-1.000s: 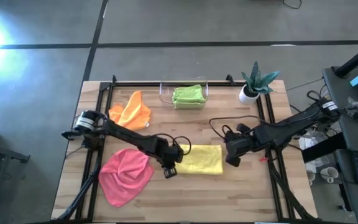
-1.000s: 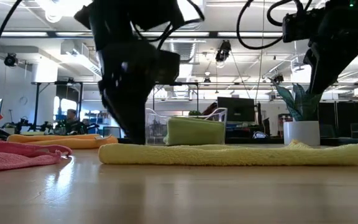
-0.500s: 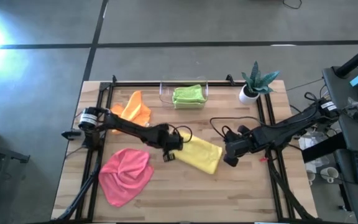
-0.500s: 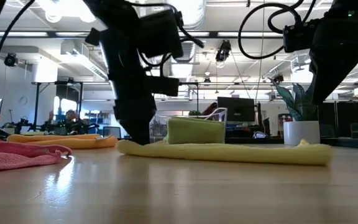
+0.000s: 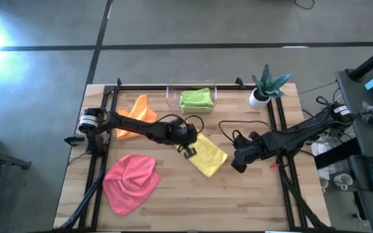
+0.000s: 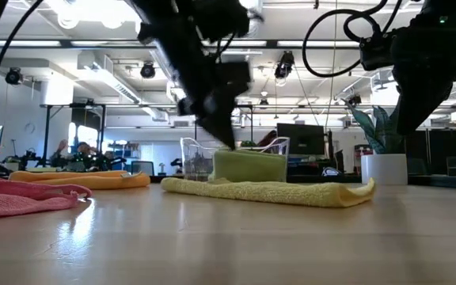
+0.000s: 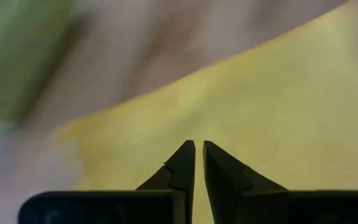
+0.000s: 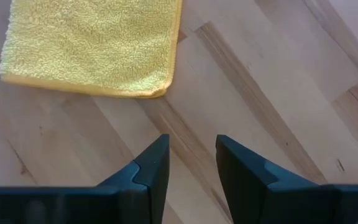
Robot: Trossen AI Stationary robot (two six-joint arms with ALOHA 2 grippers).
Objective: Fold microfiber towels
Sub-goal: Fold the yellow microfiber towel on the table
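A folded yellow towel (image 5: 207, 156) lies flat and slantwise on the wood at mid-table (image 6: 267, 191). My left gripper (image 5: 188, 149) hangs shut just above its far-left end (image 7: 198, 144), with nothing between the tips; in the low view it (image 6: 229, 142) stands clear of the cloth. My right gripper (image 5: 236, 166) hovers open over bare wood just right of the towel's corner (image 8: 160, 92), touching nothing (image 8: 192, 163). An orange towel (image 5: 135, 114) and a pink towel (image 5: 132, 182) lie crumpled on the left. A folded green towel (image 5: 196, 98) sits in the clear bin.
The clear bin (image 5: 171, 97) stands at the far edge. A potted plant (image 5: 265, 88) is at the far right corner. Black frame rails (image 5: 281, 129) run along the table's sides. Bare wood lies in front of the yellow towel, toward the near edge.
My left gripper has gone toward the far edge and a little right, and has risen off the table. The yellow towel's left end went with it toward the far edge. The towel has turned from lying left-to-right to slanting, and its right end has shifted little.
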